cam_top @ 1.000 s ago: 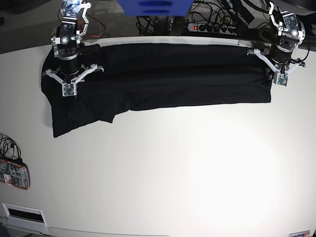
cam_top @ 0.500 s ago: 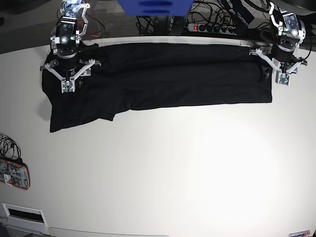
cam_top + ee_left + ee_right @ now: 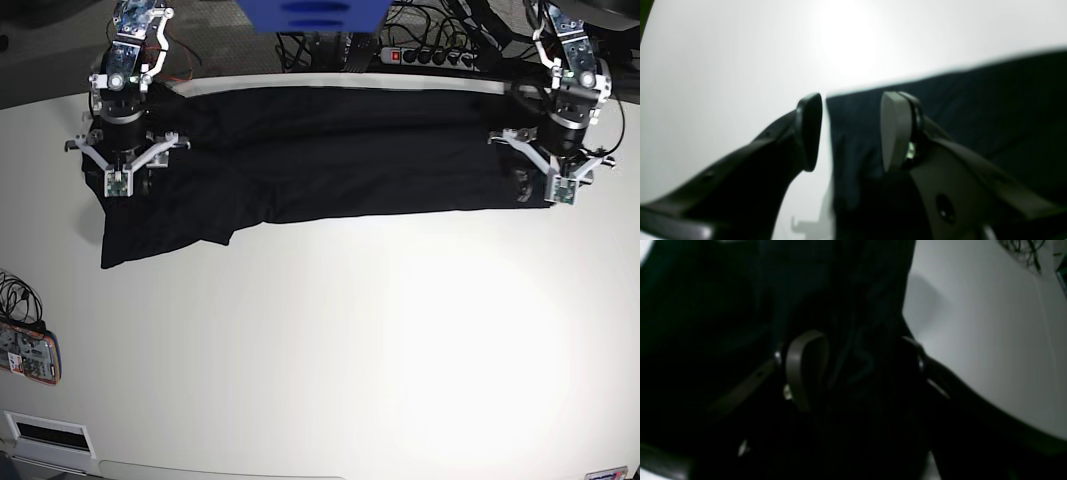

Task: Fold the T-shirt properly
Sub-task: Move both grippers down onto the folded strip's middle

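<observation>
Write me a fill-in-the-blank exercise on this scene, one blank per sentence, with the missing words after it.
1. The soft T-shirt spread on the smooth white table is ____ in colour.
2. The jaws of the dark left gripper stand ____, with nothing gripped between them.
3. In the base view, the coiled thin cable lies near the ____ edge of the picture.
4. The panel hanging at the top of the base view is coloured ____.

Missing words: black; open; left; blue
</observation>
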Tool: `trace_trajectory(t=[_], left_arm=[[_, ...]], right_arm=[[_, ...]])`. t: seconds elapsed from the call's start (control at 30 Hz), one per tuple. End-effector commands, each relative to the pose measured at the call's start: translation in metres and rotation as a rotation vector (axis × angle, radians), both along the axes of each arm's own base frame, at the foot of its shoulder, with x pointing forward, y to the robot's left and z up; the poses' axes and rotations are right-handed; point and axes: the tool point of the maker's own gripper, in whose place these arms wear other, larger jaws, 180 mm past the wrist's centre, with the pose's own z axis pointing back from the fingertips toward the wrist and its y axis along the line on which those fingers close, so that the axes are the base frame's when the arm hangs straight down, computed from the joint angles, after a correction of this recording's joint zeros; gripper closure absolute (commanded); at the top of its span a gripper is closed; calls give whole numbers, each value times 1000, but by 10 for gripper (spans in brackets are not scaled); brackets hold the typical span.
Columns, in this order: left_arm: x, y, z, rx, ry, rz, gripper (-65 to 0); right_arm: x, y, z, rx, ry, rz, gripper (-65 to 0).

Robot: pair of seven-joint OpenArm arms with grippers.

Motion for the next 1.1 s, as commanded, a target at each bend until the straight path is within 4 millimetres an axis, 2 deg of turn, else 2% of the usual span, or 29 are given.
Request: trace_trajectory(t=[0.0,0.1,0.17,0.33,0.43,0.5,0.57,0.7,0.8,0.9,0.97,1.0,1.07], left_arm=[[7,-9,5,-20,-34,-12,-278],[15,-17,-14,-67,-5,-8,-278],[16,-19,-32,-97,30,-2,-278],[12,-22,-79,-159,140,13,-278],[11,-22,-82,-163,150,16,-278],[13,-23,-77,-157,136,11,-278],[4,-23,-84,-158,162,13,-278],[-2,-22,-114,-200,234,41,-278],[-6,-6,-136,-198,301,63,-277],[-6,10,-142,-180,319,72,-277],[1,16,-142,-184,278,75,-277],[2,17,-145,-194,266,80,-277],[9,26,-147,-194,247,89,-277]], right_arm=[[14,-1,14,1,-65,1,-334],[45,0,31,8,-138,2,-334],[60,9,35,24,-161,24,-334],[52,15,-6,70,-64,26,-334],[50,15,-12,75,-49,24,-334],[49,15,-12,75,-48,24,-334],[46,13,-19,78,-29,15,-334],[29,16,-61,122,82,1,-334],[13,20,-90,152,163,-10,-334],[0,22,-111,175,224,-19,-334],[-12,25,-127,193,271,-26,-334],[-10,27,-131,200,270,-25,-334],[25,29,-121,212,196,-17,-334]])
